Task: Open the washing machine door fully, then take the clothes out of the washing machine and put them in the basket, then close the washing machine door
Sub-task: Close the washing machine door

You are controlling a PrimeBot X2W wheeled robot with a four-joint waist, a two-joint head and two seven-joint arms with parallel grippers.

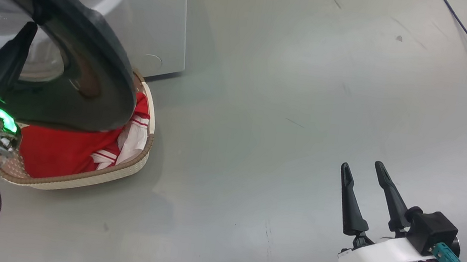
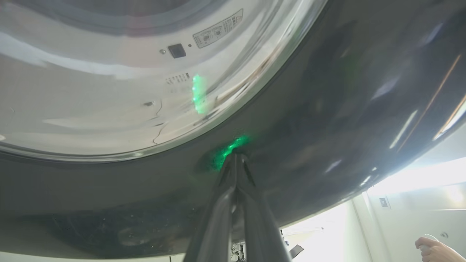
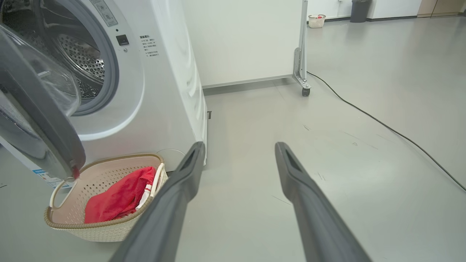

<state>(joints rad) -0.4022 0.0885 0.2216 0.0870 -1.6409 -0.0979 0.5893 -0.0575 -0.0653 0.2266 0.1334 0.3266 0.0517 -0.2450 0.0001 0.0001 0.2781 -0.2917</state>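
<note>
Starting at the left pincer [image 2: 236, 157]: pinched closed and empty, tips set against the glossy black ring of the washing machine door [image 2: 327, 109]. Down to the right of that pincer, beneath the swung-out door and just before the washing machine [image 3: 156, 91], finds the basket [image 3: 105, 223] with the red-and-white clothes [image 3: 116, 200] lying inside. Well off to the right, over the grey floor [image 1: 261, 130], meets the right pincer [image 1: 362, 165], fingers spread wide, holding nothing, basket away to its left.
</note>
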